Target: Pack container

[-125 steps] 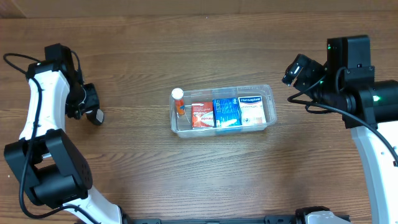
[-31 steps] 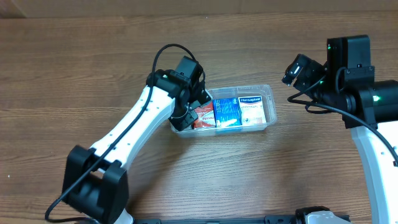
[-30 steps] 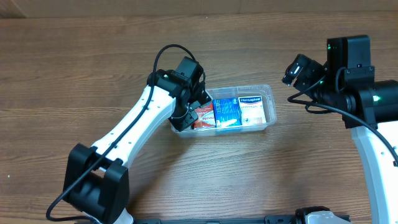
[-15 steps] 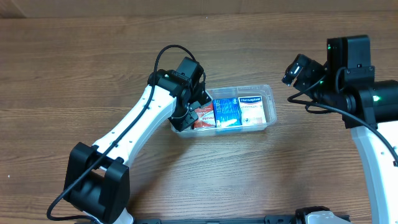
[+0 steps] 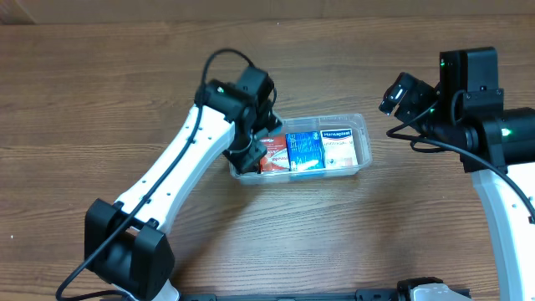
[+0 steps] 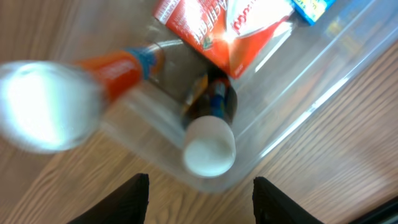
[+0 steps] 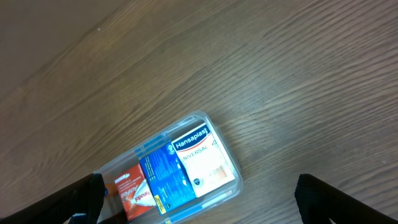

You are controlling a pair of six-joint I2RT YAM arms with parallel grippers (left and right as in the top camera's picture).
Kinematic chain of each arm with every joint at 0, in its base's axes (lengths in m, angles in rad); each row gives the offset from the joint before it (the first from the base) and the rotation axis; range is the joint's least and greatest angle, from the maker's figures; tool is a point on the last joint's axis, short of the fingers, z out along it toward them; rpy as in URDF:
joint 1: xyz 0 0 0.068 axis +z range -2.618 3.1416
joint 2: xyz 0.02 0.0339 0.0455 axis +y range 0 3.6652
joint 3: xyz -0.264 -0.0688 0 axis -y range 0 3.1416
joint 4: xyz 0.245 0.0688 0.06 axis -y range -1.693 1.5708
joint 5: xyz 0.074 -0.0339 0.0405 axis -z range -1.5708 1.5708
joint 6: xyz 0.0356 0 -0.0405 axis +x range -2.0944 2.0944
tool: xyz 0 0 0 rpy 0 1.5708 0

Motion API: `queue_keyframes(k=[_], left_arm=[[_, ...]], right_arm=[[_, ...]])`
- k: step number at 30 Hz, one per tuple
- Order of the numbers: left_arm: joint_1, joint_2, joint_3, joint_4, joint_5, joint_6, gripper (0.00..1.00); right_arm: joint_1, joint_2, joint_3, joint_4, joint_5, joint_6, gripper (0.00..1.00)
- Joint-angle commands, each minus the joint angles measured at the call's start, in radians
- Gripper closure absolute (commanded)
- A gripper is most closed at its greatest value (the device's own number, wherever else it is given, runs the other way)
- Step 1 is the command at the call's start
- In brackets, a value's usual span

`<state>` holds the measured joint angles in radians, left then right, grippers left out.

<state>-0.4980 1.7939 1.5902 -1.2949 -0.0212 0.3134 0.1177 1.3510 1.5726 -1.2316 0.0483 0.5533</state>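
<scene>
Clear container (image 5: 334, 174) on wooden table (image 5: 100, 75)

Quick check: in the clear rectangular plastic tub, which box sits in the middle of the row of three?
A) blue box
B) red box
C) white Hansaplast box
A: overhead, the blue cardboard box stands between the red cardboard box and the white Hansaplast box inside the clear rectangular plastic tub.

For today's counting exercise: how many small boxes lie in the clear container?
3, side by side: red box nearest the left arm, blue box in the middle, white box at the far end. The arm may hide more.
</scene>
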Motion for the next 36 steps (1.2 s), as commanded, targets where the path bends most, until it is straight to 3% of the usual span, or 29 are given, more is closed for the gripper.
queue_keyframes(k=[1,8,15,17,18,19,20,27,36], left_arm=[[-0.011,-0.011,0.191,-0.097,0.002,-0.117,0.45],[0.029,-0.077,0.381,-0.248,-0.142,-0.315,0.51],[0.13,-0.342,0.383,-0.268,-0.12,-0.426,0.54],[0.132,-0.442,0.383,-0.267,-0.143,-0.446,0.47],[0.132,-0.471,0.382,-0.267,-0.147,-0.453,0.36],[0.132,-0.507,0.381,-0.265,-0.147,-0.457,0.09],[0.132,-0.544,0.381,-0.269,-0.146,-0.469,0.0],[0.131,-0.653,0.381,-0.388,-0.106,-0.523,0.0],[0.131,-0.652,0.382,-0.394,-0.103,-0.523,0.0]], right_arm=[[-0.004,-0.007,0.015,0.003,-0.001,0.0,0.0],[-0.004,-0.007,0.015,0.003,-0.001,0.0,0.0],[-0.004,-0.007,0.015,0.003,-0.001,0.0,0.0],[-0.004,-0.007,0.015,0.003,-0.001,0.0,0.0],[-0.004,-0.007,0.015,0.003,-0.001,0.0,0.0],[-0.004,-0.007,0.015,0.003,-0.001,0.0,0.0],[-0.004,-0.007,0.015,0.003,-0.001,0.0,0.0],[-0.004,-0.007,0.015,0.003,-0.001,0.0,0.0],[-0.004,-0.007,0.015,0.003,-0.001,0.0,0.0]])
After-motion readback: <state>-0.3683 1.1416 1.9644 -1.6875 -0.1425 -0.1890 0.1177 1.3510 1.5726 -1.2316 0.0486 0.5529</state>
